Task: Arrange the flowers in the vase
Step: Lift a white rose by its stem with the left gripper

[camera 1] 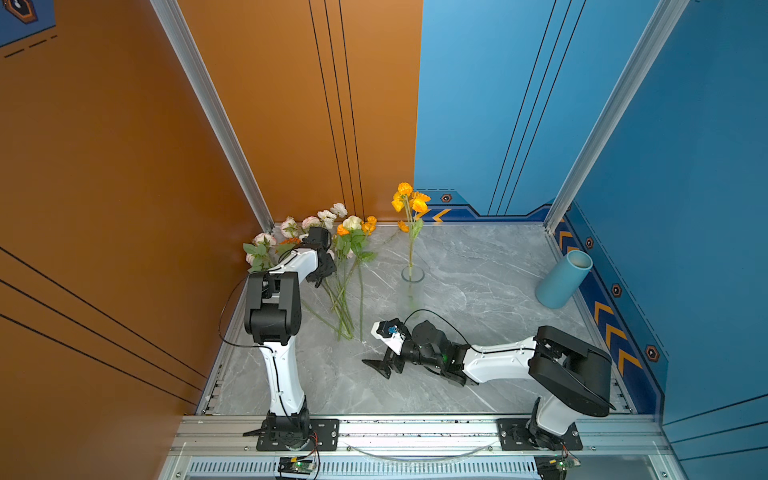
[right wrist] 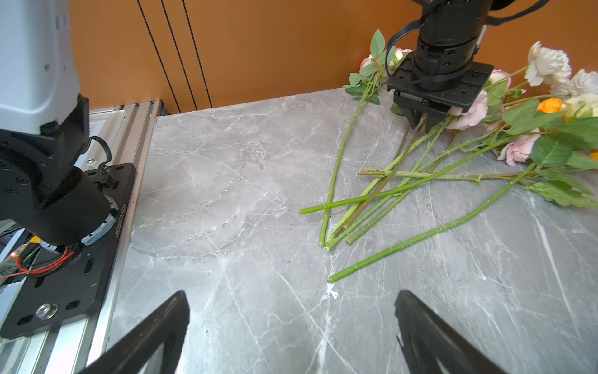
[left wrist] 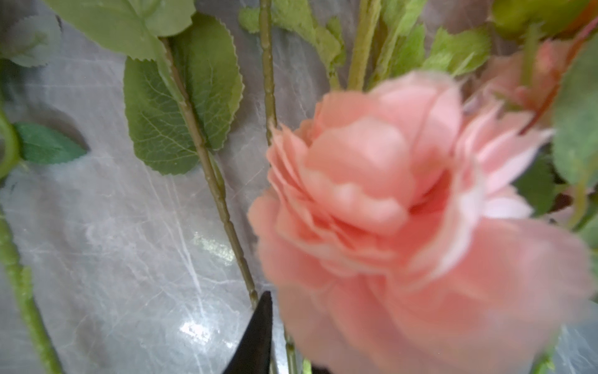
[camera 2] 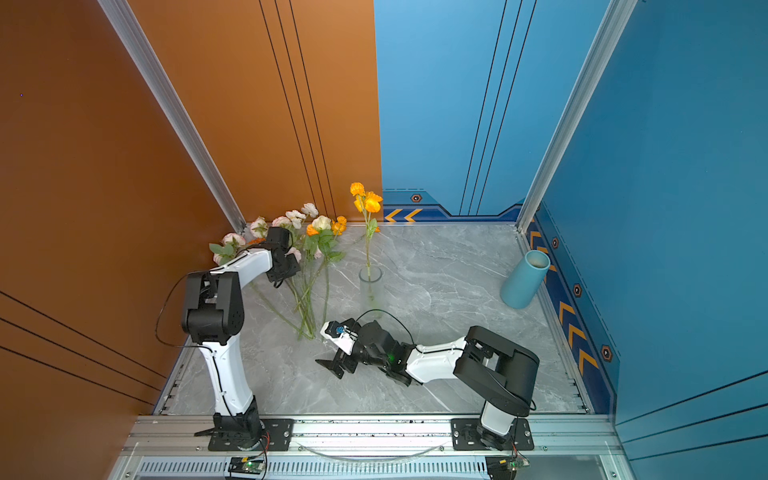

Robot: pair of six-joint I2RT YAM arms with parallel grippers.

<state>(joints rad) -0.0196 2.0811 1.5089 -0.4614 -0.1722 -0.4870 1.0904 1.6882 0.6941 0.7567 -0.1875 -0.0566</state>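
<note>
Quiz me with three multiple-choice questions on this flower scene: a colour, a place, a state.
1. The blooms standing in the glass vase are: A. pink B. white C. orange
2. Most flowers lie: A. inside the vase B. on the table by the orange wall C. off the table
3. The right tool is: A. wide open, empty B. shut on a stem C. shut on the vase
Answers: C, orange petals top that stem; B, their stems sprawl on the marble there; A, its jaws stand far apart around nothing.
</note>
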